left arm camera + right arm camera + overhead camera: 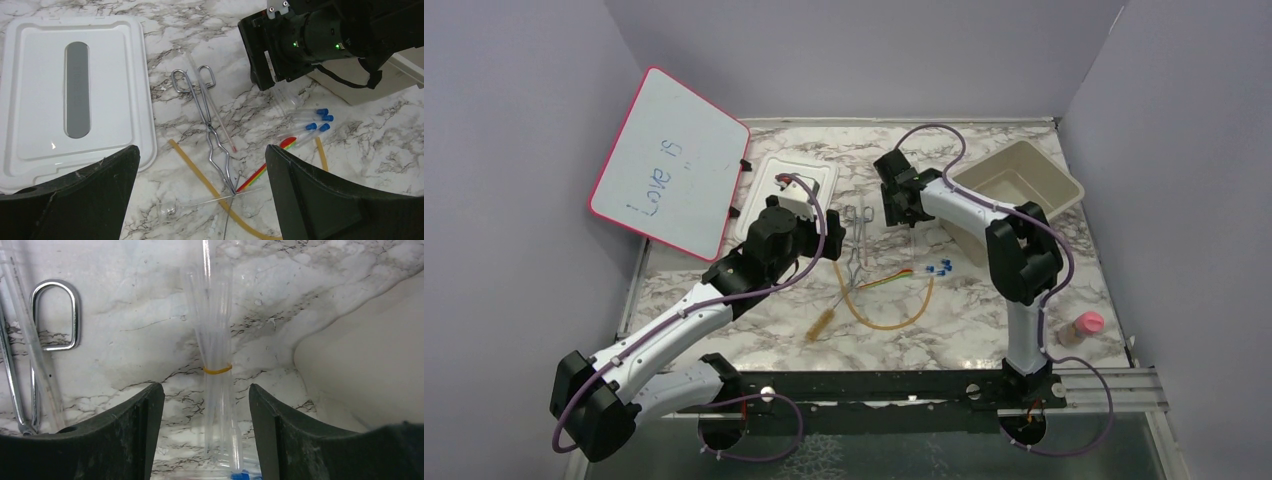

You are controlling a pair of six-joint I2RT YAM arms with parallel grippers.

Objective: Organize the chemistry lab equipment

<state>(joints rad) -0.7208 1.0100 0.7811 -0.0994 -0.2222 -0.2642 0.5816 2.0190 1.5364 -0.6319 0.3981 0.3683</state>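
Right gripper (202, 392) is spread wide over a bundle of clear straws (216, 347) that lies on the marble tabletop (984, 320). One finger is on each side of the bundle, and we cannot tell whether either touches it. A yellow band (217, 369) binds the bundle, which sits just left of the beige bin (999, 170). Left gripper (201, 160) is also released and holds nothing, hovering by the near right corner of the white lid (35, 75).

In the middle of the tabletop we see the metal tongs (210, 131), their loop handles pointing far and their tips crossing the amber rubber tube (192, 166). The green-orange stick (255, 177) lies just right of those tips. The blue-capped tubes (311, 126) sit farther right, near the bin. The brush (822, 325) lies nearest us.

At the far left leans a pink-framed whiteboard (669, 165) with "Love is" handwritten on it. A pink-capped bottle (1086, 326) stands at the near right.
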